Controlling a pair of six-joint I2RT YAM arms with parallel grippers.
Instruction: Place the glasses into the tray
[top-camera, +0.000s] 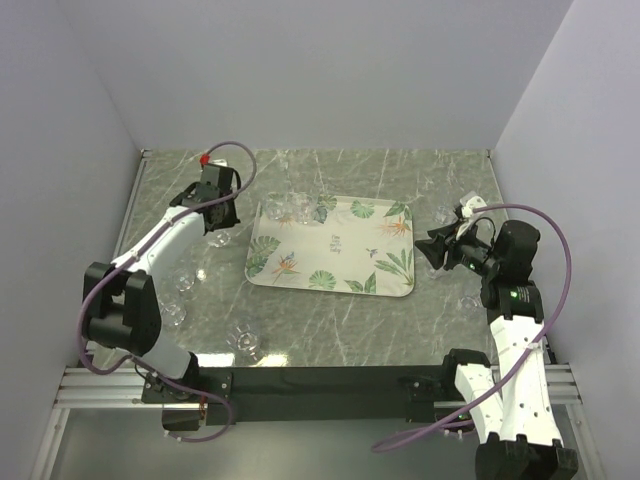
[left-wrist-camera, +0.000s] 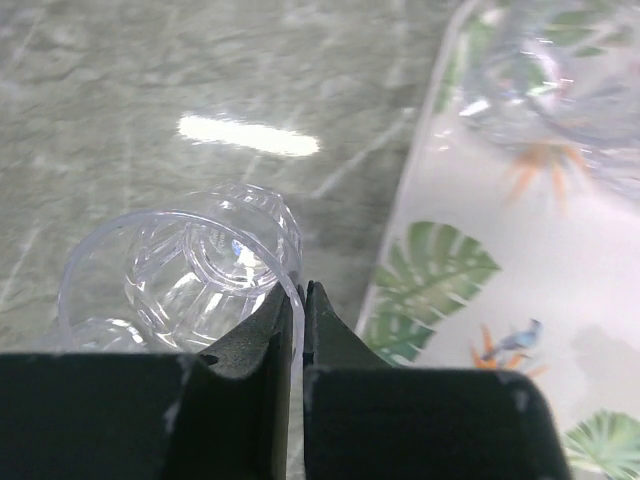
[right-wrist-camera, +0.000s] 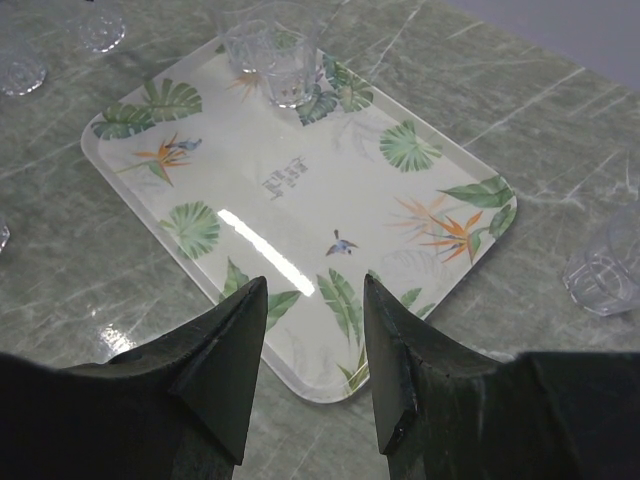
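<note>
The green marbled tabletop (top-camera: 330, 330) carries the cream tray (top-camera: 340, 250) with its print of leaves and flowers. The tray lies about in the middle, between the two arms. The right fingers (right-wrist-camera: 225, 370) are spread apart and grasp nothing. They hang near the right end of the tray, and in the right wrist view the tray shows in the gap between them. The left fingers (left-wrist-camera: 255, 350) are clenched on the rim of one clear glass (left-wrist-camera: 190, 270), with its thin wall pinched between them. This glass is over the tabletop, just beside the left edge of the tray and outside it. A small group of glasses (top-camera: 292, 208) stands inside the tray at its far left corner. The other glasses (top-camera: 245, 340) stand scattered on the tabletop on both sides of the tray.
</note>
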